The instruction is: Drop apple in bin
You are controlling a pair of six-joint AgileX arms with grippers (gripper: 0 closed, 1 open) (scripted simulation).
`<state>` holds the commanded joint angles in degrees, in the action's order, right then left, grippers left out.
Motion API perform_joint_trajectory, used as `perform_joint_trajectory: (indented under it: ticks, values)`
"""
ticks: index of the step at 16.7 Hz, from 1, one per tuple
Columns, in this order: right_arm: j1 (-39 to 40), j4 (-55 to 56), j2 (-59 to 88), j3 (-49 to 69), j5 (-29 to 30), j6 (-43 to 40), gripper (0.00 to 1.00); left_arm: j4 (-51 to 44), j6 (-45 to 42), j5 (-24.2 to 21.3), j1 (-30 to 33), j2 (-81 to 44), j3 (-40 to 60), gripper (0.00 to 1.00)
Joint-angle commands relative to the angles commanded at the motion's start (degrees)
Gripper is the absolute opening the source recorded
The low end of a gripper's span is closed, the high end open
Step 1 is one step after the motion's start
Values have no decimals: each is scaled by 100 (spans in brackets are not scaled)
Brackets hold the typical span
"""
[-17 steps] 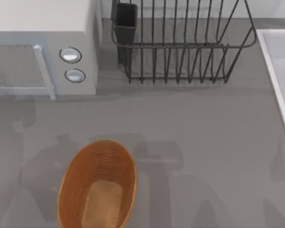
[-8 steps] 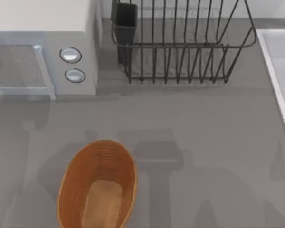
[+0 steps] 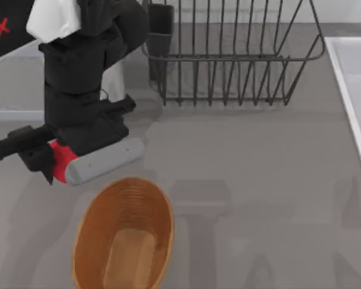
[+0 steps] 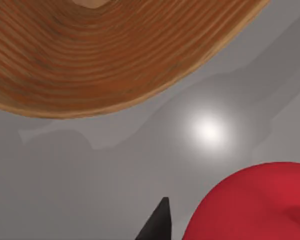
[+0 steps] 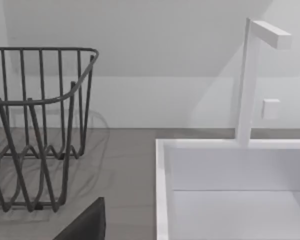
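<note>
My left arm (image 3: 84,90) reached over the left side of the grey worktop (image 3: 259,174) in the top view, its left gripper (image 3: 63,164) just above the far rim of the basket (image 3: 124,235). The apple (image 3: 60,161) sat between the jaws, which were clamped on it, a red patch showing beside a grey finger (image 3: 105,161). In the left wrist view the apple (image 4: 255,205) filled one corner near a dark fingertip (image 4: 157,222), with the basket's ribbed inner wall (image 4: 115,60) close ahead and bare worktop between them. The basket's tan bottom lay bare. A black wire dish rack (image 3: 228,54) stood at the back, and the right wrist view showed the rack (image 5: 35,125) beside a white sink (image 5: 230,190).
</note>
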<state>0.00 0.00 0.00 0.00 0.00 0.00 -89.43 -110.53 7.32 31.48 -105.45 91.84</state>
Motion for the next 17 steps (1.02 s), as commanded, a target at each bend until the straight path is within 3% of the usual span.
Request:
perform_joint_trajectory:
  ticks: [4,7,13,17]
  values:
    - [0,0,0,0,0,0,100,-446,-846,297,1638,-281,344,0]
    - [0,0,0,0,0,0,100,-605,-1180,445,2243,-360,480,0]
    - [0,0,0,0,0,0,100,-595,-1240,458,2313,-347,464,0]
    - [0,0,0,0,0,0,100,-54,-1322,494,2245,-285,-129,0]
